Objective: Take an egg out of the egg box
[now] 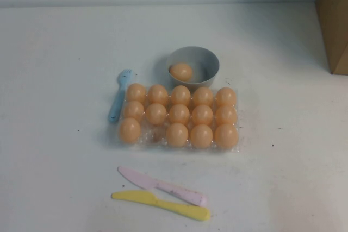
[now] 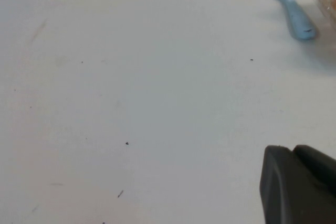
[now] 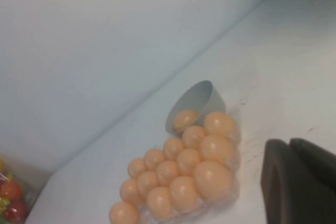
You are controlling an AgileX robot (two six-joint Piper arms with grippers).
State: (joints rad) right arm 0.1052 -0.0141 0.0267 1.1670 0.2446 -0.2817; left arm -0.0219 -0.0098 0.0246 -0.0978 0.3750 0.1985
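The clear plastic egg box lies at the table's middle, with orange-tan eggs in three rows. One front-row cup, second from the left, holds no egg. One egg lies in the round grey bowl just behind the box. The box, the bowl and its egg also show in the right wrist view. Neither arm shows in the high view. My left gripper is shut and empty over bare table, left of the box. My right gripper is shut and empty, off the box's right side.
A blue fork lies against the box's left side and shows in the left wrist view. A pink knife and a yellow knife lie in front. A cardboard box stands at the back right.
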